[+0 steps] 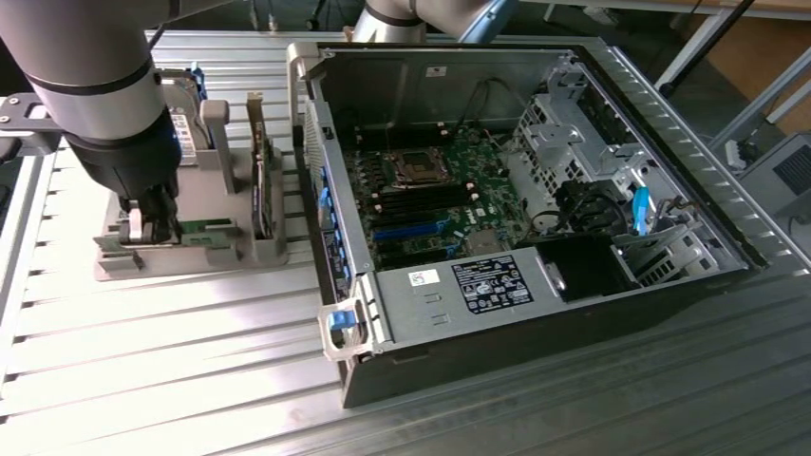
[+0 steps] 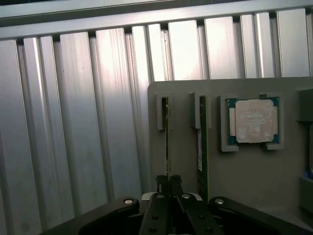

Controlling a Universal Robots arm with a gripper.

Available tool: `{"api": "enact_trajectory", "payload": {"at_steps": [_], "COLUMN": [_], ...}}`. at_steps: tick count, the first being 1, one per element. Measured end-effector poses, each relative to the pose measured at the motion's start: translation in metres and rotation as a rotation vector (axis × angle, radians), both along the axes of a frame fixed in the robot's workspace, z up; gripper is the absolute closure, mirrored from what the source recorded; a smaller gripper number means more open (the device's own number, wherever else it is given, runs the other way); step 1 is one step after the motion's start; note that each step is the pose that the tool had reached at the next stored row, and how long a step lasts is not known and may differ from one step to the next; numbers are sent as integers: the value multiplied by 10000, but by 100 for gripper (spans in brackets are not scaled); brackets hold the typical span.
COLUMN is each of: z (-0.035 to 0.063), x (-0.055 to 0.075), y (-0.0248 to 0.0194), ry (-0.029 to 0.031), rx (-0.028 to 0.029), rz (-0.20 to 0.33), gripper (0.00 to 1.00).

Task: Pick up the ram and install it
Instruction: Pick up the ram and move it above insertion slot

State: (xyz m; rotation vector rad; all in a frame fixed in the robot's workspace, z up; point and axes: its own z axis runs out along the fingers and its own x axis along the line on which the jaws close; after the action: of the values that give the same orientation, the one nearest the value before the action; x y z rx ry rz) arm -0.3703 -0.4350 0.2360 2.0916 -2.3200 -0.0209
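Observation:
The ram (image 2: pixel 167 137) is a thin green stick standing on edge in a slot of the grey holder (image 2: pixel 183 161). My gripper (image 2: pixel 168 180) is shut around its middle, with a finger on each side of the board. A second, like stick (image 2: pixel 202 137) stands in the neighbouring slot, untouched. In the exterior view my gripper (image 1: pixel 155 228) reaches down into the holder (image 1: pixel 190 255) at that view's left, where a bit of green ram (image 1: pixel 203 228) shows beside it.
A square silver processor chip (image 2: pixel 253 121) lies in the holder beside the sticks. An upright expansion card (image 1: pixel 262 180) stands in the holder near the open computer case (image 1: pixel 595 275). The motherboard (image 1: pixel 431 190) lies inside. Ribbed metal table (image 1: pixel 165 351) surrounds everything.

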Motion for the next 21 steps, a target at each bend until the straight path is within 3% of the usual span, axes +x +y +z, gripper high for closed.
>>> {"api": "enact_trajectory", "payload": {"at_steps": [6,7,12,16,21], "z": [86,217,242,354,421], "x": [0,0,0,0,0], "y": [0,0,0,0,0], "ry": [1,-2,1,0,1], "rx": [0,1,0,0,0], "rz": [0,0,0,-1,0], "gripper": [89,89,89,89,89]}}
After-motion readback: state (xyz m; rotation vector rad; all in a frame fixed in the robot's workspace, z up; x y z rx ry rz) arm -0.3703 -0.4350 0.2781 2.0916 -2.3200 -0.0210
